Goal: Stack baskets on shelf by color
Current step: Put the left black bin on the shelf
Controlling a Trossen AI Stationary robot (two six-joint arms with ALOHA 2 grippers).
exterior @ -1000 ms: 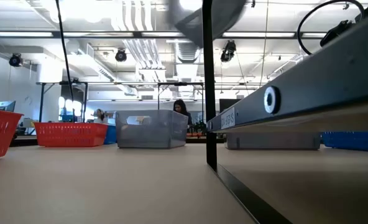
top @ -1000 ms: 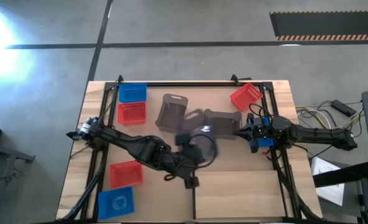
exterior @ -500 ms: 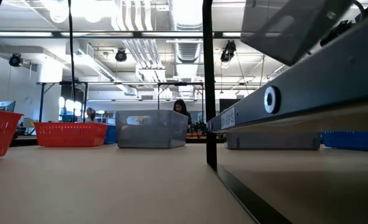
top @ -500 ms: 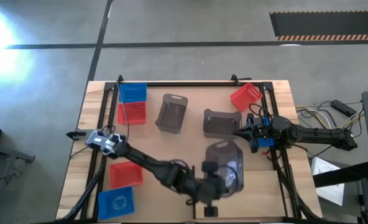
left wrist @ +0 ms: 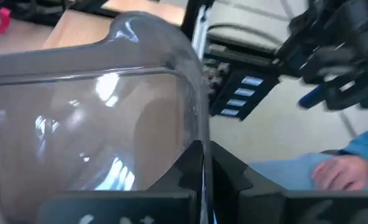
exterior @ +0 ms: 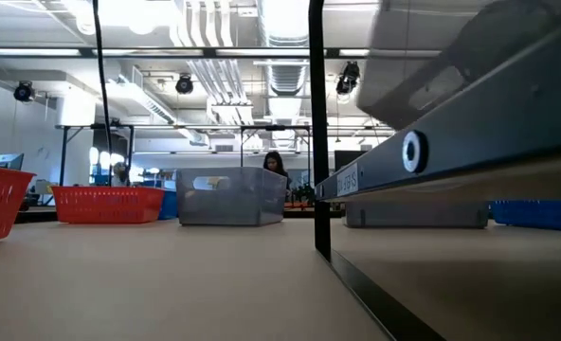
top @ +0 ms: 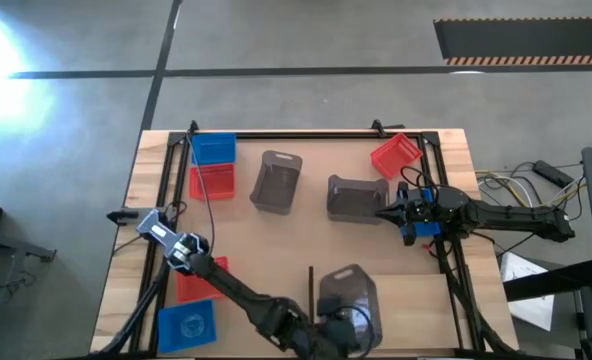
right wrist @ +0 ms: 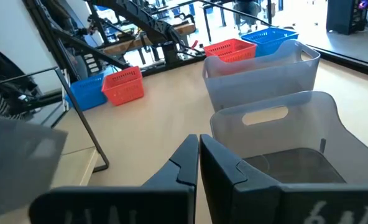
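Grey basket [top: 348, 293] over shelf [top: 416, 310] at front, two others [top: 276, 182] behind, more [top: 202, 282] at left

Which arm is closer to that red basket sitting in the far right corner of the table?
The right. Its fingers sit just below the red basket, beside a grey basket; the left fingers hold another grey basket at the near edge.

My overhead camera looked straight down on the whole table [top: 276, 240] and both arms. My low one sat at tabletop height, facing level across it into the room. The left wrist camera pressed close against a grey basket [left wrist: 97, 118]; the right wrist one looked across the table. The right wrist and low views shared the red basket [right wrist: 125, 86] and standing grey baskets.
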